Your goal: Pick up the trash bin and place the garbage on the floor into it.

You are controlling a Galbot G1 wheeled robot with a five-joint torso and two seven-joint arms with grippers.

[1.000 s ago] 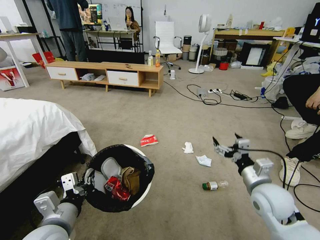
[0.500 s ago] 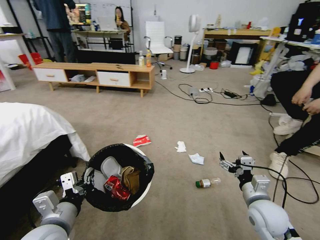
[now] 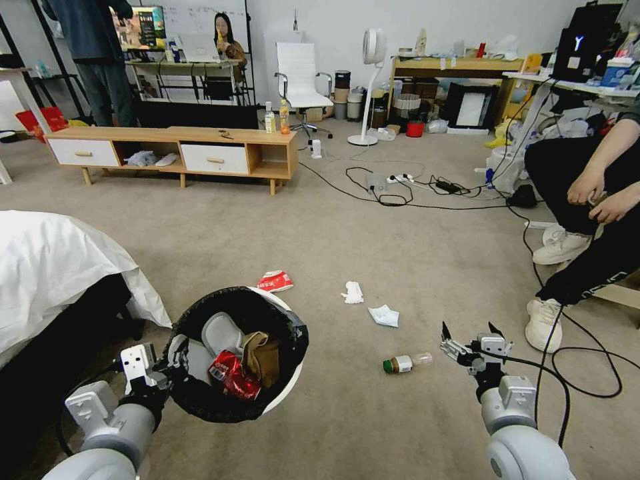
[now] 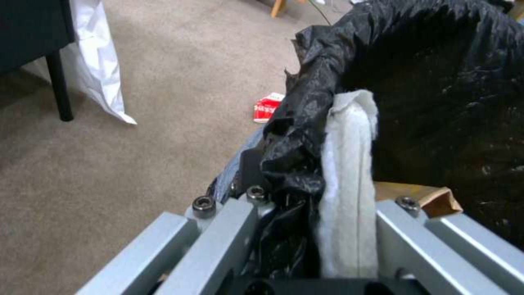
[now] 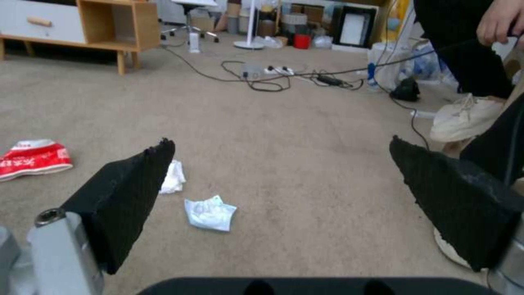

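Note:
My left gripper is shut on the left rim of the trash bin, a white round bin with a black bag, held just above the floor. A crushed red can and a brown paper bag lie inside. On the beige carpet lie a red-white wrapper, two white tissue wads and a small clear bottle. My right gripper hangs open, just right of the bottle. The right wrist view shows the wrapper and tissues ahead.
A bed with a white sheet stands at my left. A seated person's legs and white shoes are close on the right, with black cables trailing beside them. A low wooden cabinet stands farther back.
The whole head view has shifted left, so the camera has turned. My right gripper, still open, has come lower and nearer to me, closer to the bottle. The bin stays gripped.

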